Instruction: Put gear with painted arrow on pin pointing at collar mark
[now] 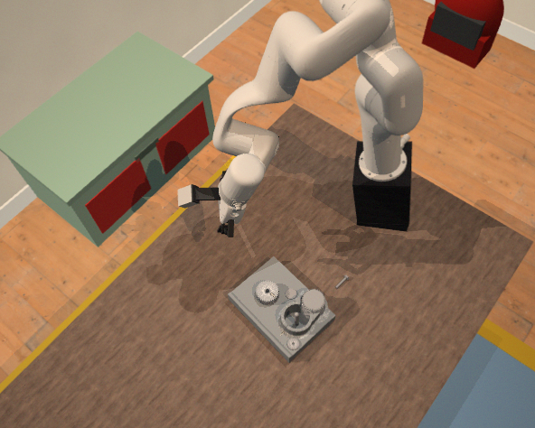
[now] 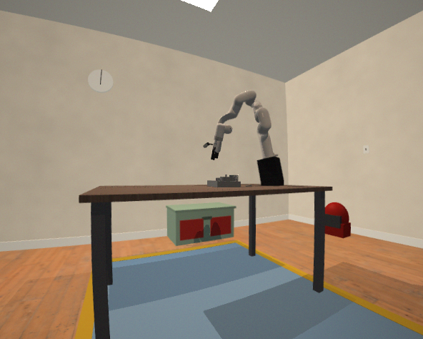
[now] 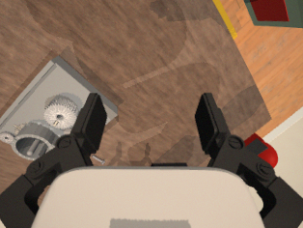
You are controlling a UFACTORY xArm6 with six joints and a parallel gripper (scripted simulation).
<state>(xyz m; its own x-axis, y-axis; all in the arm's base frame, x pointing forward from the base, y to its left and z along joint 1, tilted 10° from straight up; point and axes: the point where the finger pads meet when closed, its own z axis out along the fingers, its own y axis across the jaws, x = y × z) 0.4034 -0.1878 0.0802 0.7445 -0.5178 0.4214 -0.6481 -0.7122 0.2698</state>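
One gear [image 3: 61,110] lies left of open jaws.

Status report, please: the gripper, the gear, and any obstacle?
Gripper open, empty, above the table, short of the timing case. Loose gear lies on the case, pin bare. Small bolt beside the case, not in the way.

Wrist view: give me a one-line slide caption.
Open, empty claw hangs above the table, with the gray timing case and a toothed gear off to its left.
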